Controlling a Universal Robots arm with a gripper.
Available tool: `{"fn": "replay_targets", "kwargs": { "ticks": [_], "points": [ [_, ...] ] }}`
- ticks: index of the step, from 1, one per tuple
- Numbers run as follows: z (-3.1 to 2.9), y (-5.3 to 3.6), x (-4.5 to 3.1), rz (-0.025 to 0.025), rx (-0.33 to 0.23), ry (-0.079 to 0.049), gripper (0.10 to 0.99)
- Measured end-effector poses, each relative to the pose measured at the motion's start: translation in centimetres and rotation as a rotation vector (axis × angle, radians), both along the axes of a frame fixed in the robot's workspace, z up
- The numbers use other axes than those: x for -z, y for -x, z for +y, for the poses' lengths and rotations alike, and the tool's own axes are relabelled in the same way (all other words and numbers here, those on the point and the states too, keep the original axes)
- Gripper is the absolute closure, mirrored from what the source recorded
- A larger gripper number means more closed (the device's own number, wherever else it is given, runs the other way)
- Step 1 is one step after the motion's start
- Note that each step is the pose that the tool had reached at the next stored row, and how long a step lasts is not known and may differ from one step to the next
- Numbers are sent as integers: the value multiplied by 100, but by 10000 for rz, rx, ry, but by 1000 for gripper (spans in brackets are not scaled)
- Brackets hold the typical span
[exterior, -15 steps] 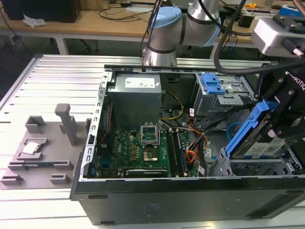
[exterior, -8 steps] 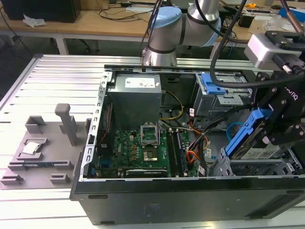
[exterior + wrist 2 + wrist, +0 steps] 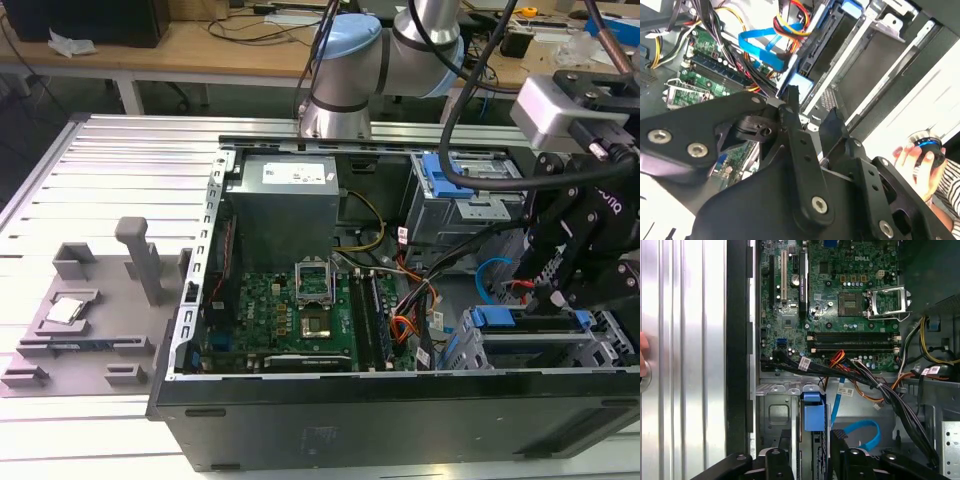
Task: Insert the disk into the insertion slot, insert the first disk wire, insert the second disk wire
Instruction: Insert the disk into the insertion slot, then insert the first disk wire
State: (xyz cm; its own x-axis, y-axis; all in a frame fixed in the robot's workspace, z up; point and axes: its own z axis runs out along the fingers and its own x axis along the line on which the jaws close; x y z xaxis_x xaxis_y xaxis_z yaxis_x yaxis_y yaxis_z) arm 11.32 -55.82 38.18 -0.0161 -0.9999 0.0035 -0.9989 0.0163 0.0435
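Blue-caddied disk (image 3: 525, 320) is seen seated in insertion slot (image 3: 608, 345), 3 o'clock of mobo (image 3: 290, 315) in exterior view; gripper (image 3: 809, 446) is held wide astride it.

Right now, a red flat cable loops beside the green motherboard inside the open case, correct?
No. The looped flat cable is blue, not red, as the second wrist view shows; it does loop beside the green motherboard inside the open case.

Blue-framed disk (image 3: 510, 320) standing on edge in the insertion slot (image 3: 605, 342), light-grey cage, exterior view's right
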Motion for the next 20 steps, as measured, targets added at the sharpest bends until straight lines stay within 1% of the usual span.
{"fn": "replay_targets", "kwargs": {
  "ticks": [2, 3, 4, 8, 13, 14, 15, 16, 17, 18, 19, 20],
  "points": [
    [0, 0, 2, 0, 0, 0, 663],
    [0, 0, 3, 0, -1, -1, 729],
    [0, 0, 3, 0, 0, -1, 729],
    [0, 0, 6, 0, 0, -1, 973],
    [0, 0, 12, 0, 0, -1, 980],
    [0, -44, 14, 2, 1, -4, 980],
    [0, -127, 14, 12, 0, -1, 980],
    [7, -243, 17, 27, 0, -2, 980],
    [27, -313, 20, 35, 0, -2, 980],
    [77, -395, 26, 44, 0, -2, 980],
    [113, -428, 31, 46, -1, -3, 980],
    [137, -442, 35, 48, -1, -1, 980]
  ]
}}
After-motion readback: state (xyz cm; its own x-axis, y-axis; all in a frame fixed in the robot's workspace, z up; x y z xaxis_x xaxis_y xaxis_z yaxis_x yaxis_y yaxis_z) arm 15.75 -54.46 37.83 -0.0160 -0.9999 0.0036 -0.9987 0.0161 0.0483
